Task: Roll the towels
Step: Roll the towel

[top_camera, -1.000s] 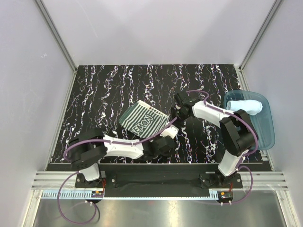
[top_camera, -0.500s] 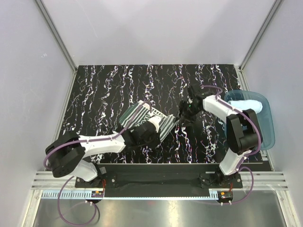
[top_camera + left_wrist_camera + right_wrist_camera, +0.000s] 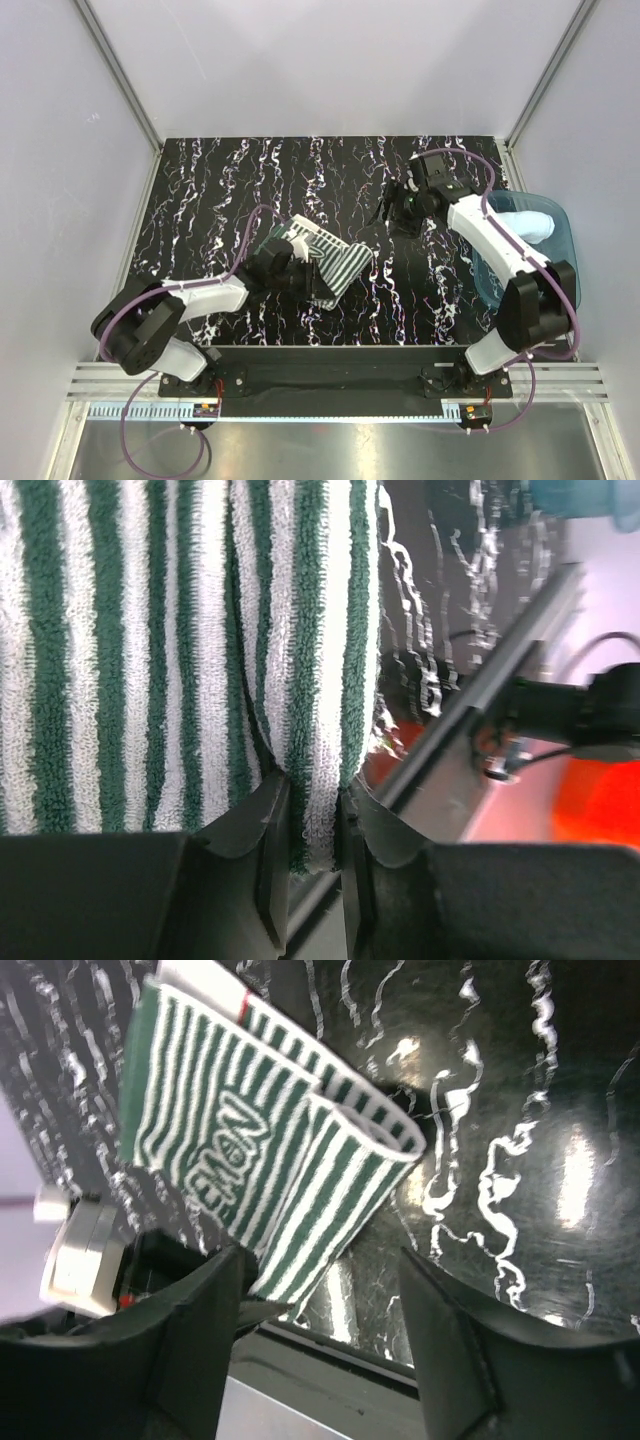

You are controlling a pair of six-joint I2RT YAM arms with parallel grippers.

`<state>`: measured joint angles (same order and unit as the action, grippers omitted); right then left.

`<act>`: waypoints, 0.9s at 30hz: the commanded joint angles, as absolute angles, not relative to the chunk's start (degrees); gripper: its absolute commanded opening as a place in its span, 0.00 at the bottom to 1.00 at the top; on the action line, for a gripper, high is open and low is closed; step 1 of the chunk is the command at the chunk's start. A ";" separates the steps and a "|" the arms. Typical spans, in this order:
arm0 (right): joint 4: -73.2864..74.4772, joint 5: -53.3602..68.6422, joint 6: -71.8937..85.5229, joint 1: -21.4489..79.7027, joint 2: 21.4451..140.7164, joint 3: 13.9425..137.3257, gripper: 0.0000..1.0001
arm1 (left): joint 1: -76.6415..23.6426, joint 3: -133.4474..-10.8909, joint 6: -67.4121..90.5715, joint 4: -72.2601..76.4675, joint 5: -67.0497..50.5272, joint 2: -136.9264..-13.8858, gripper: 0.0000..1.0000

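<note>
Left wrist view: left tool [image 3: 308, 805] pinches striped towel [image 3: 150, 630]; right tool [image 3: 322, 1260] spread.

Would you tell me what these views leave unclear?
Top view: fingertips of the left gripper, hidden under its wrist over the striped towel.
Top view: part of the white towel, behind the right arm.
Left wrist: striped towel's extent, cut by top and left edges.
Right wrist: white towel, outside the frame.
</note>
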<state>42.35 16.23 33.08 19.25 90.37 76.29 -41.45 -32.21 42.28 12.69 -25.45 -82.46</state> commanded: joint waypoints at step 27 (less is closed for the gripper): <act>-24.60 35.86 56.25 30.85 96.23 44.04 0.21 | -31.47 -20.04 82.35 68.20 -44.56 -108.89 0.18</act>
<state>-17.34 36.14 54.28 30.37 93.71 43.81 -32.23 -21.30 77.97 57.63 -43.38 -106.65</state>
